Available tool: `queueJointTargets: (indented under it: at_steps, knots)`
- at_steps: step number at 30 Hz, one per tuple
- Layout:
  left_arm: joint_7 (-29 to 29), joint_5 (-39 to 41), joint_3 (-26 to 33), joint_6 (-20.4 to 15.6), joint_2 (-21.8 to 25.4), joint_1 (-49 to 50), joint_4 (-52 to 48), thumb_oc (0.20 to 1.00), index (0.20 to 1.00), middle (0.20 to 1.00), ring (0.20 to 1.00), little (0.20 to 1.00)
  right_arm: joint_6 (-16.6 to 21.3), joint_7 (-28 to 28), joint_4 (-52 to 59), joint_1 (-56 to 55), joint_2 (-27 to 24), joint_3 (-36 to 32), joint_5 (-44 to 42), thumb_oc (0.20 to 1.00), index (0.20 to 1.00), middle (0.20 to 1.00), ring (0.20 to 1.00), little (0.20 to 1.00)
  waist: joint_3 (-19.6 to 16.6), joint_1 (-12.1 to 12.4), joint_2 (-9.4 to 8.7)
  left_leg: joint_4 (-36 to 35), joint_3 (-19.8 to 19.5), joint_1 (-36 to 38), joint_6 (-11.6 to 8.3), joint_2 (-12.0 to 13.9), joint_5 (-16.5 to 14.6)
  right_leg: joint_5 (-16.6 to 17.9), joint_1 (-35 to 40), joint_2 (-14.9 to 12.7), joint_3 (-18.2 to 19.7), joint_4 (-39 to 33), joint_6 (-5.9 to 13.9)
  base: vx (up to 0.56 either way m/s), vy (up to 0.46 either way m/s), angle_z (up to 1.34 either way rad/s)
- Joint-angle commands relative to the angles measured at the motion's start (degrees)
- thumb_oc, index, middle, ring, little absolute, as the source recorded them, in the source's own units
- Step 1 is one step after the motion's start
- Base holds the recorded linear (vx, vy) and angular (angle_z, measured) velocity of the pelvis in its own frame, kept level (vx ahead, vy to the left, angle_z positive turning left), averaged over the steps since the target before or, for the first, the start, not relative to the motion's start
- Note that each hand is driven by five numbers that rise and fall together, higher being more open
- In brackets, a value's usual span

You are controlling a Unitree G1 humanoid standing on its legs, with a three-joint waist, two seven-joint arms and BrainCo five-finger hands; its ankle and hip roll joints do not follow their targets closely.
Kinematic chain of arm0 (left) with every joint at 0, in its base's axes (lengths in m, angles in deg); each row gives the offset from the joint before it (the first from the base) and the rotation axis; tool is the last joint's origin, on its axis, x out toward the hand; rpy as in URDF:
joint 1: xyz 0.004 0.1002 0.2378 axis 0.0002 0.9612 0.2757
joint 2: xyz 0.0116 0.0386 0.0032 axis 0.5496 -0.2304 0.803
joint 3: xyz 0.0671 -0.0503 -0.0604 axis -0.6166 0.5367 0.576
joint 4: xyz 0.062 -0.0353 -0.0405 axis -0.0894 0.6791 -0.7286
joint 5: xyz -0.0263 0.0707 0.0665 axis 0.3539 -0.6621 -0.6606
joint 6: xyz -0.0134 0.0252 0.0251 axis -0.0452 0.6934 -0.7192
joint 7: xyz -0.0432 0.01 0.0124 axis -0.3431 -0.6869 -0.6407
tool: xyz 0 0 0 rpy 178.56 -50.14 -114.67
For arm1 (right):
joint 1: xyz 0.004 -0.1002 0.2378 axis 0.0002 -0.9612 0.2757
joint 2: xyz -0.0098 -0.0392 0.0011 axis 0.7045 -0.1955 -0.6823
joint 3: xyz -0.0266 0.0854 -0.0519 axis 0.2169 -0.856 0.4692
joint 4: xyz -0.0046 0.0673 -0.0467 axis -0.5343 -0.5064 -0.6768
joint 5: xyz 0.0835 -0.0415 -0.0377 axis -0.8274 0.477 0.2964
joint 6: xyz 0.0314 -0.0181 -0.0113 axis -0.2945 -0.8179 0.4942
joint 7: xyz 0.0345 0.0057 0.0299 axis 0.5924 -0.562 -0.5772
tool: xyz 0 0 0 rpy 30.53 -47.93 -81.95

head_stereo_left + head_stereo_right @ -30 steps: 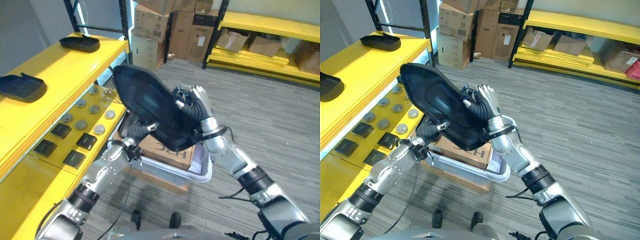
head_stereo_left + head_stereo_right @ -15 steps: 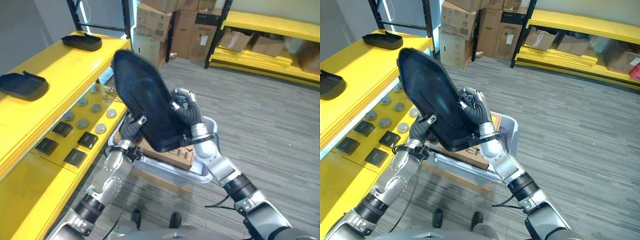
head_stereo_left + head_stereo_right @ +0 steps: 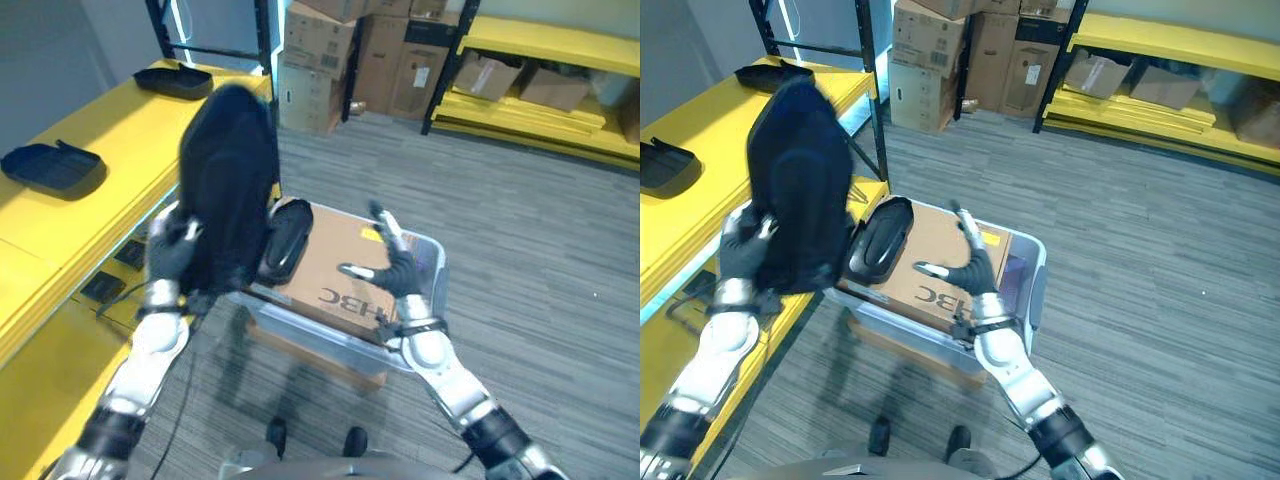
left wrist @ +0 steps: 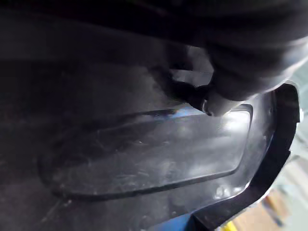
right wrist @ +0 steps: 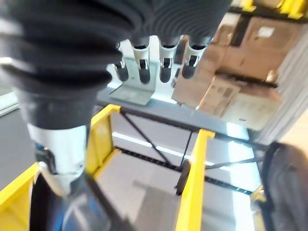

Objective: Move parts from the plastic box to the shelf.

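- Left eye view has the big black part (image 3: 232, 190) up in the air, standing nearly on end, its long axis running top to bottom, held over the gap between the yellow shelf (image 3: 90, 215) and the plastic box (image 3: 425, 262).
- Left hand (image 3: 170, 250) grips the part at its lower left edge, fingers curled round the rim; the left wrist view, pressed close to the part's dark inner face, shows a fingertip (image 4: 216, 103) bearing on it.
- Shelf lies to the left of the part and just beside it, so the left arm is the nearer one by far and the coming carry looks like a short swing leftward.
- To lie flat on the shelf top, the part probably needs its long axis tipped down from upright.
- Right hand (image 3: 392, 265) hovers over the cardboard box (image 3: 335, 265) inside the plastic box, fingers spread and holding nothing, well apart from the carried part.
- A second black part (image 3: 285, 238) rests on the cardboard box's left end, just right of the held one and nearer the right hand's reach.
- Two more black parts sit on the shelf top already, one at the left (image 3: 55, 168), one at the far end (image 3: 188, 80), with bare yellow surface between them.
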Motion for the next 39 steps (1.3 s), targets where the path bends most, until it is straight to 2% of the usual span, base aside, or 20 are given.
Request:
queueJointTargets:
  at_steps: [1,3,5,8,13,15,19,20,21,23,24,27,29,30,31,34,35,37,38,39]
  knots:
    - [4.8,-0.4,3.7,-6.7,1.5,-2.6,0.3,0.2,0.2,0.2,0.2,0.2,3.9,-0.7,2.7,2.2,0.2,-1.2,-3.0,1.0,1.0,1.0,1.0,1.0,-0.5,1.1,-1.72,-0.1,0.9,2.6,-0.52,0.8,-5.1,-8.3,3.2,-1.3,2.1,2.8,1.2,0.0,0.0,0.0]
    - [5.6,1.3,6.2,-8.3,1.2,-0.2,0.6,0.2,0.2,0.2,0.2,0.2,3.4,-3.1,1.0,0.6,-0.4,-3.2,-2.0,1.0,1.0,1.0,1.0,1.0,-0.2,1.0,-1.64,0.0,0.8,2.5,-0.87,1.0,-4.9,-8.6,3.1,-1.4,1.9,3.0,1.04,0.0,0.0,0.0]
    - [7.1,3.8,9.1,-13.4,-0.5,2.5,0.0,0.2,0.2,0.2,0.2,0.2,2.2,-6.7,-4.6,-1.6,-1.2,-3.4,-1.5,1.0,1.0,1.0,1.0,1.0,0.3,1.3,-1.89,0.6,0.6,2.4,-1.65,1.6,-4.6,-9.0,3.3,-1.5,1.2,3.3,0.61,-0.02,-0.025,0.05]
    - [6.7,6.3,10.7,-16.2,-1.6,4.2,-2.5,0.2,0.2,0.2,0.2,0.2,3.3,-10.0,-9.8,-3.2,-1.6,-3.4,1.5,1.0,1.0,1.0,1.0,1.0,0.7,1.9,-2.2,1.2,0.0,1.9,-2.17,1.9,-4.2,-9.4,3.5,-1.5,0.1,3.8,0.18,-0.01,-0.06,0.16]
    - [7.0,5.6,12.9,-16.8,-2.4,6.2,-8.8,0.2,0.2,0.2,0.2,0.2,4.3,-12.7,-15.2,-3.7,-1.1,-2.1,2.9,1.0,1.0,1.0,1.0,1.0,1.8,4.6,-2.25,0.8,-1.2,0.0,-4.08,2.7,-1.9,-10.4,4.4,-1.3,-2.9,4.4,-0.18,-0.01,-0.051,0.25]
    - [5.3,6.3,14.3,-17.0,-2.8,7.0,-11.3,0.2,0.2,0.2,0.2,0.2,4.5,-12.7,-16.5,-3.8,-0.4,-1.5,3.6,1.0,1.0,1.0,1.0,1.0,2.4,5.6,-2.14,0.7,1.0,-1.3,-4.94,3.7,-0.6,-10.7,5.3,-1.5,-5.8,4.8,-0.07,-0.02,-0.01,0.46]
    - [1.3,6.9,14.8,-17.3,-2.9,5.5,-12.3,0.2,0.2,0.2,0.2,0.2,3.5,-10.6,-17.2,-4.4,1.1,-0.3,5.5,1.0,1.0,1.0,1.0,1.0,3.3,4.3,-1.82,0.4,15.2,-1.7,-7.14,9.0,1.8,-11.9,7.7,-2.5,-12.9,6.3,1.02,-0.01,0.075,1.28]
    - [0.8,6.2,14.0,-17.5,-2.7,3.9,-11.4,0.2,0.2,0.2,0.2,0.2,3.5,-9.0,-18.3,-4.4,1.8,0.4,5.6,1.0,1.0,1.0,1.0,1.0,3.3,2.7,-1.75,0.6,22.5,-1.2,-7.32,10.8,2.8,-11.6,7.7,-3.3,-16.2,7.4,1.58,-0.01,0.138,2.16]
    - [0.9,6.1,13.9,-17.6,-2.7,3.8,-11.3,0.2,0.2,0.2,0.2,0.2,3.6,-9.0,-18.4,-4.3,1.8,0.4,5.6,1.0,1.0,1.0,1.0,1.0,3.3,2.7,-1.77,0.6,22.5,-1.2,-7.31,10.8,2.8,-11.6,7.7,-3.3,-16.3,7.5,1.6,-0.05,0.192,2.4]
    - [1.7,5.3,12.1,-18.0,-1.9,1.0,-9.6,0.2,0.2,0.2,0.2,0.2,4.8,-8.9,-21.5,-4.1,2.5,1.6,5.1,1.0,1.0,1.0,1.0,1.0,2.6,0.7,-1.82,0.9,31.2,-0.3,-6.81,12.6,3.3,-10.8,7.6,-4.5,-20.0,8.3,2.08,0.03,0.287,1.66]
    - [2.4,4.3,11.4,-18.2,-1.5,0.0,-9.0,0.2,0.2,0.2,0.2,0.2,4.9,-9.0,-23.3,-3.7,2.9,2.3,4.8,1.0,1.0,1.0,1.0,1.0,2.2,0.6,-1.8,0.9,32.4,-0.6,-6.75,12.8,3.4,-10.7,7.8,-4.9,-20.7,8.4,2.31,0.06,0.294,1.74]
    - [2.7,3.4,11.3,-18.1,-0.6,-0.6,-9.3,0.2,0.2,0.2,0.2,0.2,3.7,-9.1,-27.2,-3.2,4.0,2.9,3.1,1.0,1.0,1.0,1.0,1.0,1.8,1.7,-1.48,0.8,30.4,-1.8,-6.47,12.2,3.3,-11.6,8.4,-6.2,-21.0,9.6,2.75,0.12,0.274,1.38]
    - [0.7,5.0,12.0,-18.6,0.4,-0.2,-10.2,0.2,0.2,0.2,0.2,0.2,1.9,-8.7,-30.7,-3.1,5.2,2.5,1.9,1.0,1.0,1.0,1.0,1.0,1.2,3.0,-1.13,0.8,29.1,-2.5,-5.68,11.1,2.4,-12.4,9.9,-7.5,-21.1,10.4,3.21,0.17,0.333,0.09]
    - [-1.9,7.6,12.5,-18.6,0.9,0.0,-10.8,0.2,0.2,0.2,0.2,0.2,-0.2,-8.5,-32.4,-3.1,5.8,2.2,1.6,1.0,1.0,1.0,1.0,1.0,0.8,3.7,-1.08,0.7,28.4,-2.9,-4.95,10.1,1.9,-12.6,10.7,-8.3,-21.2,11.0,3.45,0.1,0.205,0.3]
    - [-2.4,8.1,12.6,-18.5,1.0,0.0,-10.9,0.2,0.2,0.2,0.2,0.2,-0.3,-8.5,-32.5,-3.0,5.8,2.1,1.6,1.0,1.0,1.0,1.0,1.0,0.8,3.7,-1.16,0.8,28.3,-2.9,-4.85,10.0,1.8,-12.7,10.7,-8.4,-21.3,11.1,3.55,0.12,0.261,0.43]
    - [-7.1,10.2,12.4,-17.4,2.8,-1.6,-11.3,0.2,0.2,0.2,0.2,0.2,-7.6,-8.5,-39.6,-3.0,7.4,1.2,-0.2,1.0,1.0,1.0,1.0,1.0,0.4,4.1,-1.45,0.4,27.5,-3.0,-1.95,5.7,-0.8,-6.1,9.8,-14.6,-21.2,19.9,7.0,0.18,0.365,0.48]
    - [-8.5,10.7,10.7,-16.1,3.9,-3.9,-11.0,0.2,0.2,0.2,0.2,0.2,-12.2,-11.2,-47.7,-2.4,7.9,-0.1,-2.8,1.0,1.0,1.0,1.0,1.0,0.8,2.7,-1.47,0.2,25.9,-2.4,-0.65,3.7,-2.2,-3.4,6.9,-15.8,-16.3,27.0,8.16,0.26,0.4,0.72]
    - [-8.7,10.8,8.4,-14.6,4.7,-7.2,-10.5,0.2,0.2,0.2,0.2,0.2,-16.6,-13.0,-55.8,-1.1,8.2,-1.5,-3.3,1.0,1.0,1.0,1.0,1.0,1.4,1.4,-1.29,0.1,23.7,-2.4,-0.07,2.7,-3.0,-5.2,2.7,-13.4,-10.9,28.8,7.48,0.2,0.206,0.83]
    - [-9.7,11.8,6.4,-13.4,4.9,-9.7,-10.5,0.2,0.2,0.2,0.2,0.2,-20.2,-18.0,-63.8,-1.0,8.6,-3.0,-6.3,1.0,1.0,1.0,1.0,1.0,1.6,0.1,-0.94,-0.1,21.7,-2.0,-0.07,2.4,-3.1,-6.9,0.0,-10.6,-8.1,27.6,6.4,0.16,0.067,0.95]
    - [-10.1,12.0,5.7,-13.0,5.0,-10.7,-10.3,0.2,0.2,0.2,0.2,0.2,-20.4,-19.2,-66.2,-0.6,8.9,-3.9,-6.9,1.0,1.0,1.0,1.0,1.0,1.7,-0.1,-0.75,-0.1,21.2,-1.9,-0.25,2.5,-3.1,-7.1,-0.7,-10.0,-7.7,26.9,6.03,0.19,0.043,0.86]
